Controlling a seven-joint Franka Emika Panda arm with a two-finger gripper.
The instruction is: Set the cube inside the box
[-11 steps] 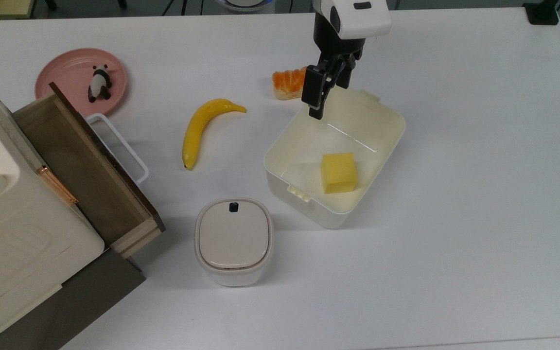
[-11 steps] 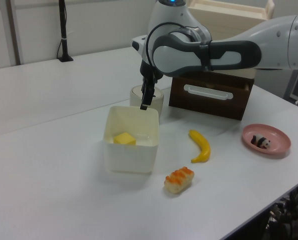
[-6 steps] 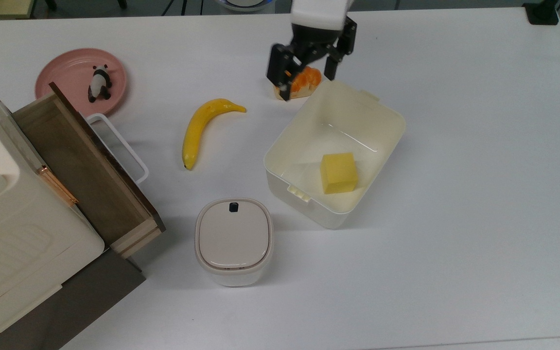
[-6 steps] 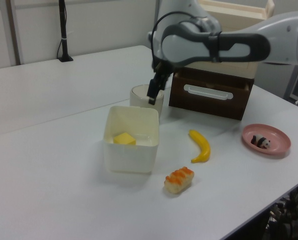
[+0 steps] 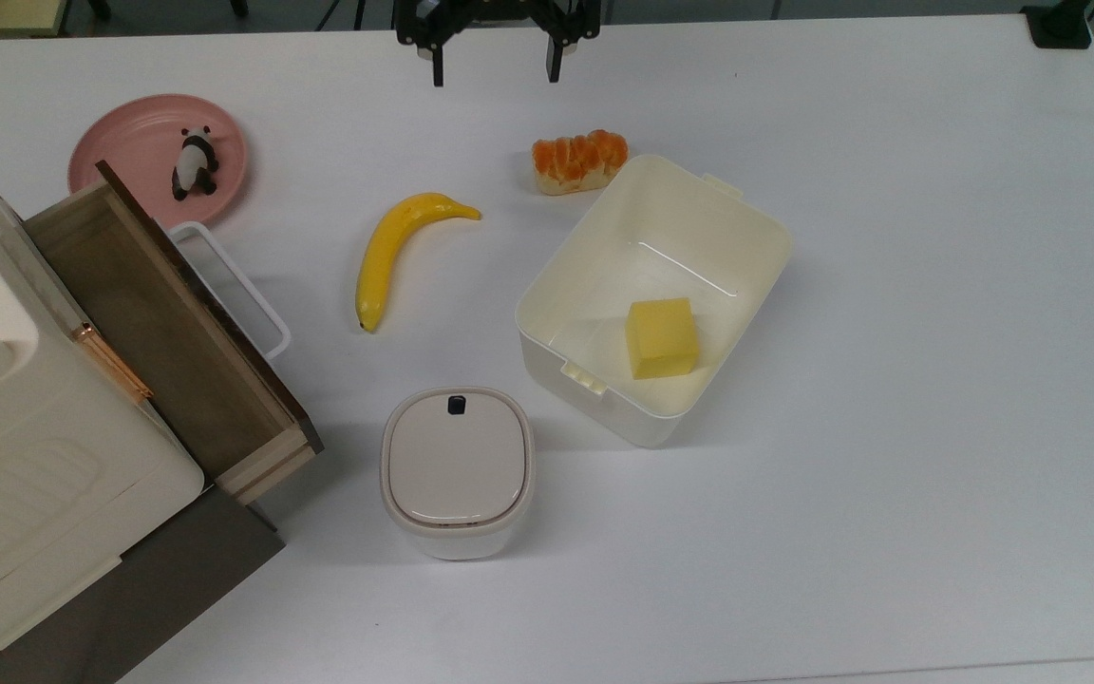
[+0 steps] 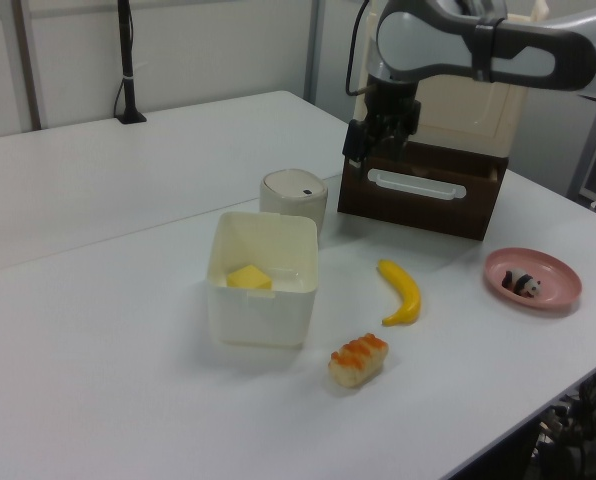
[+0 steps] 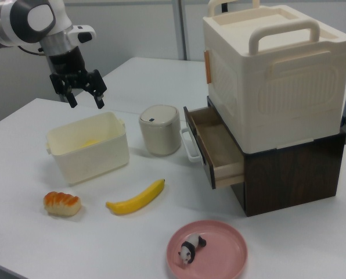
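The yellow cube (image 5: pixel 662 337) rests on the floor of the cream-white box (image 5: pixel 644 419), toward the box's lower end in the top view. In the left view the cube (image 6: pixel 248 278) lies inside the box (image 6: pixel 263 315) as well. My gripper (image 5: pixel 496 66) hangs open and empty at the top view's upper edge, well away from the box. In the left view the gripper (image 6: pixel 364 152) is raised in front of the wooden drawer. In the right view the gripper (image 7: pixel 86 100) shows above the middle of the box (image 7: pixel 92 154).
A banana (image 5: pixel 395 252) and an orange-topped bread piece (image 5: pixel 578 160) lie left and upper left of the box in the top view. A lidded bin (image 5: pixel 457 470) stands below them. An open wooden drawer (image 5: pixel 167 323) and a pink plate (image 5: pixel 129 142) with a panda figure are at the top view's left.
The gripper has lifted off the box's far end and travelled toward the top view's upper left, past the bread piece. The cube has stayed in the box.
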